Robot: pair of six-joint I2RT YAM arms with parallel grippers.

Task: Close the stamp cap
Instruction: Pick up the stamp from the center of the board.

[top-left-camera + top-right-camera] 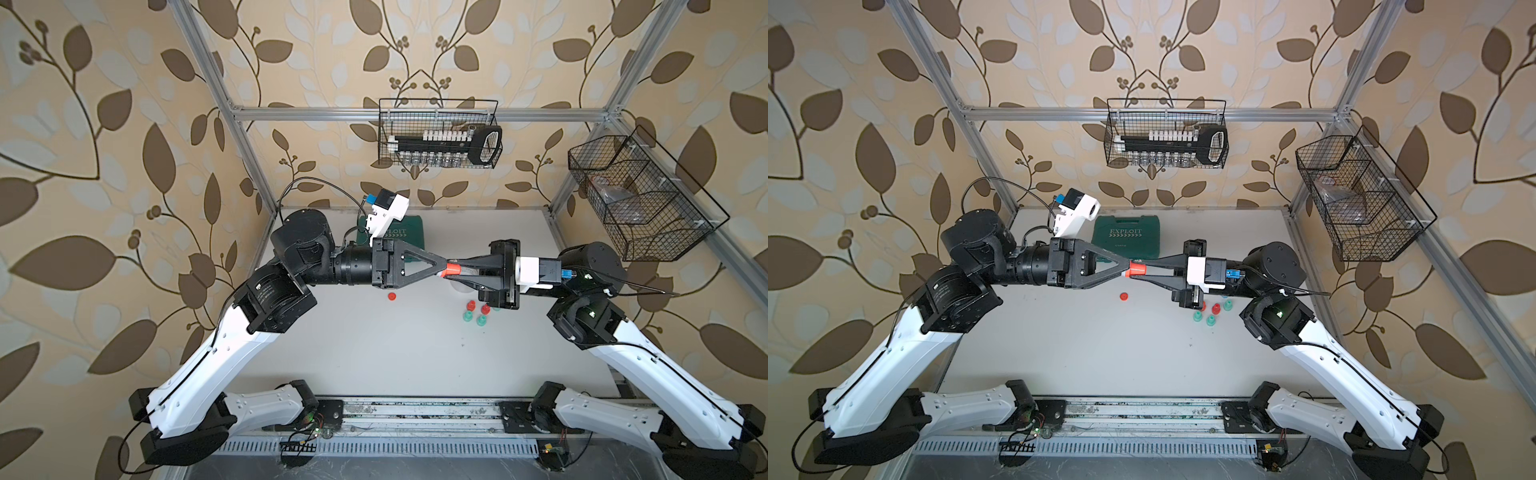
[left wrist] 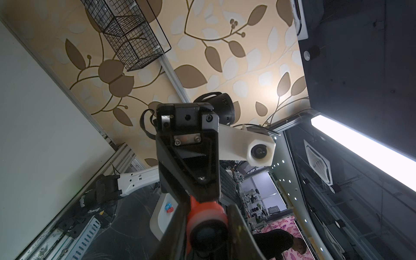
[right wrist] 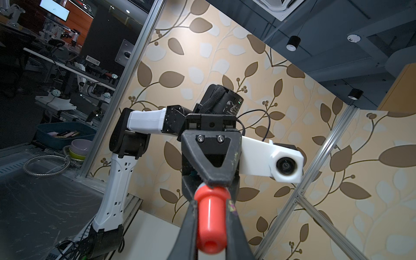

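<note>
A red stamp (image 1: 454,269) hangs level above the table between my two grippers, seen in both top views (image 1: 1138,268). My right gripper (image 1: 459,270) is shut on its smooth red barrel (image 3: 210,222), whose holed end faces the right wrist camera. My left gripper (image 1: 443,272) is shut on the opposite end, an orange-red cap (image 2: 206,213) with a pale band. The cap butts against the barrel's flared rim. The two pairs of fingertips almost touch. How far the cap is seated I cannot tell.
A small red round piece (image 1: 391,296) lies loose on the white table (image 1: 374,353). Several red and green stamps (image 1: 476,312) stand under the right wrist. A green case (image 1: 1127,235) sits at the back. Wire baskets (image 1: 440,133) hang on the walls.
</note>
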